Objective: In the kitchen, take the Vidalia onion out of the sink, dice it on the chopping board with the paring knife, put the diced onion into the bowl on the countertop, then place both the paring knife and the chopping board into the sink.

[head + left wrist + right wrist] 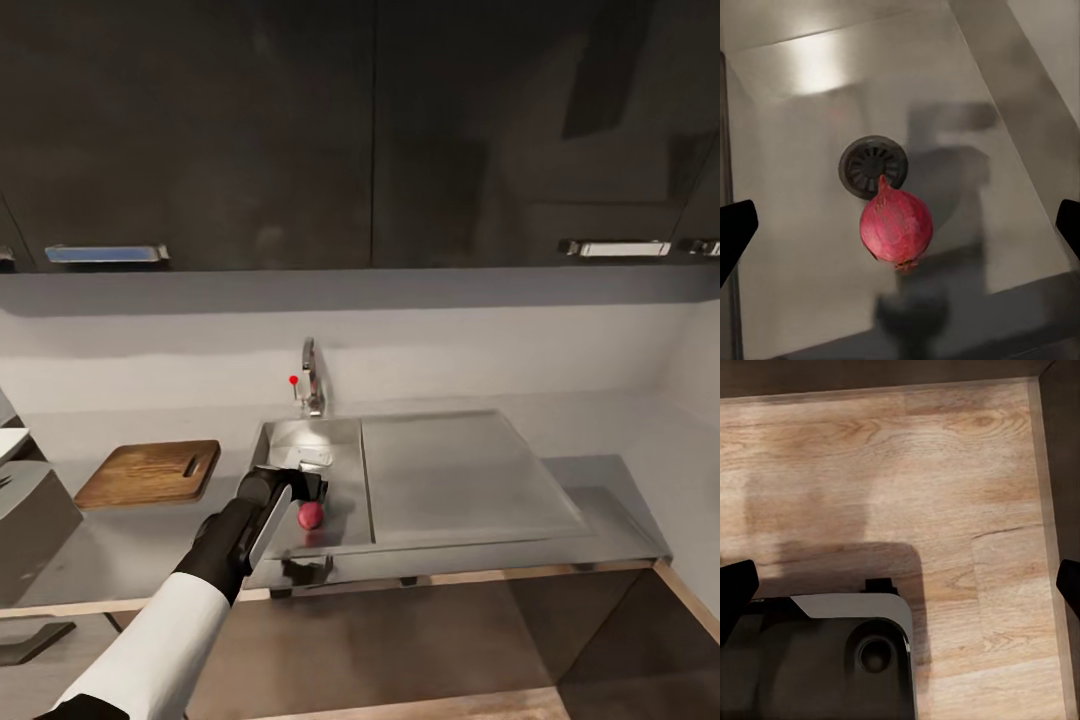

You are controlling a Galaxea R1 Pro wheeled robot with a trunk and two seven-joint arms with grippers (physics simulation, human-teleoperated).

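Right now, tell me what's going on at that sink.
The robot's left arm reaches over the grey recessed sink, its left gripper open and poised above the small pinkish-red Vidalia onion, which lies on the basin floor beside the round drain. Nothing is gripped yet. The dark brown wooden chopping board sits on the grey countertop to the sink's left. The right gripper is open over pale wood floor.

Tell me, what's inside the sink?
Inside the sink sits the Vidalia onion, right beside the round drain. The left gripper hangs open above it. Whatever lies under the onion is hidden.
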